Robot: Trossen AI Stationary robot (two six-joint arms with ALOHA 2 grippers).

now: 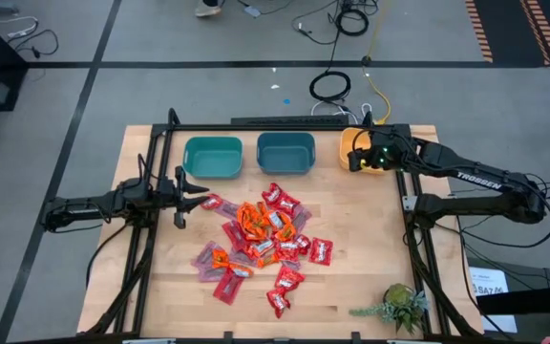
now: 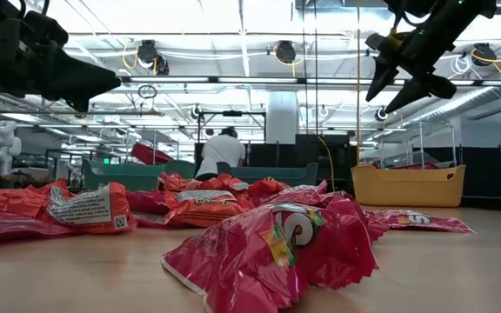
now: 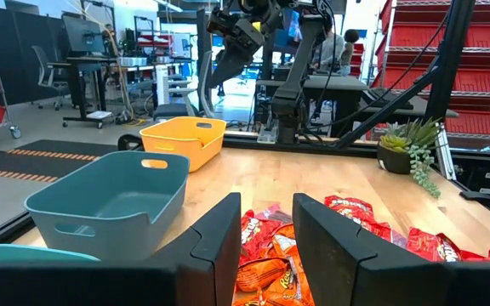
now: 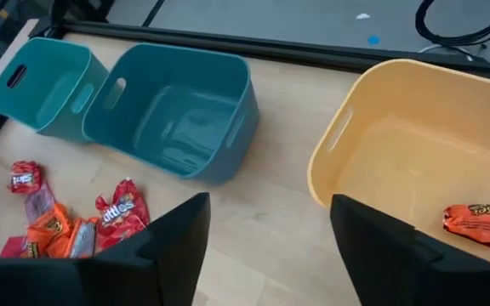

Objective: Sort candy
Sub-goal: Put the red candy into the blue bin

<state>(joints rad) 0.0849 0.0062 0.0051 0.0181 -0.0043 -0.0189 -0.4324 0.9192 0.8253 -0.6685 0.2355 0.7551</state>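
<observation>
Your right tool (image 4: 266, 246) hangs over the yellow bin (image 4: 347, 127), fingers apart, empty; an orange candy (image 4: 481, 223) lies flat inside, long axis across the bin. Left tool (image 3: 266, 246) sits well above the table by the candy pile (image 1: 261, 244) w/ a narrow gap, holding nothing.

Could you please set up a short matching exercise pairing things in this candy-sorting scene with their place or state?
Things:
1. yellow bin
2. right gripper
3. left gripper
4. potted plant

Places or states:
A. at the candy pile's left edge
B. table's near right corner
C. holds one orange candy
D. open, above the yellow bin

Pairs: 1-C, 2-D, 3-A, 4-B
</observation>
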